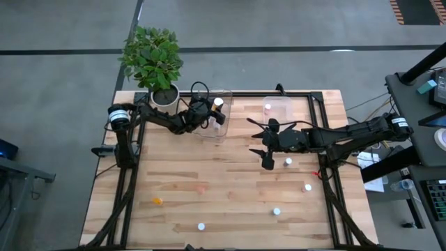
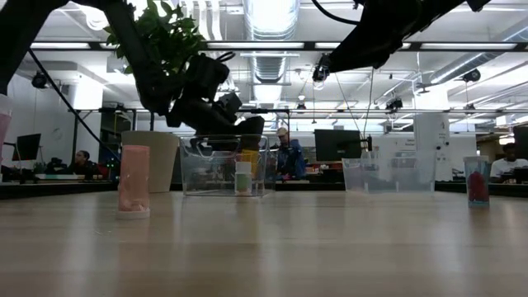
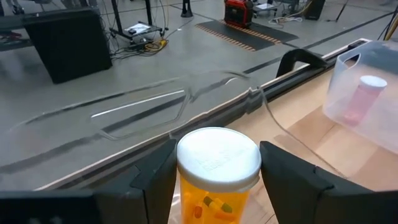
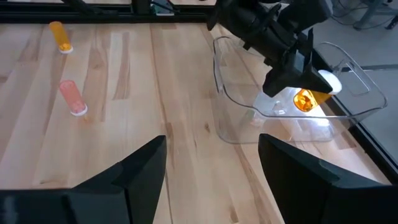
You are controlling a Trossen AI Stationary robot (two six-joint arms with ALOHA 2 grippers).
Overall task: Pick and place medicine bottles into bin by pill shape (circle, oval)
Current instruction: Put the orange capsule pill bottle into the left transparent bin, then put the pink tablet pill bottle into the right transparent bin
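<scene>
**Q:** Two grippers on the table — where does each one stand, and how are its jaws?

**A:** My left gripper (image 1: 217, 111) hangs over the clear plastic tub (image 1: 224, 130) on my left side of the wooden table (image 1: 209, 174), just by the potted green plant (image 1: 153, 59). Between its jaws sits an orange medicine bottle with a white cap (image 3: 217, 174); the fingers (image 3: 155, 177) stand close on either side of it. Whether they press it or have just let go, I cannot tell. My right gripper (image 1: 263, 148) hovers mid-table, jaws spread wide, nothing between them.

**Q:** What lies near the right jaws?

**A:** A white-capped bottle (image 1: 288, 162) stands just beside them. Behind them sits a second clear plastic tub (image 1: 284, 104) with a pink bottle (image 1: 267, 107) inside.

**Q:** And the other bottles?

**A:** Several, all well apart from both sets of jaws. Three white-capped ones (image 1: 307, 187), (image 1: 277, 210), (image 1: 201, 226) stand toward the near edge. A pink bottle (image 4: 73, 98) and an orange bottle (image 4: 59, 36) stand upside down on the bare wood. Pill shapes too small to read.

**Q:** Anything beyond the table?

**A:** A seated person (image 2: 287, 157) shows in the low view, behind the left tub.
</scene>
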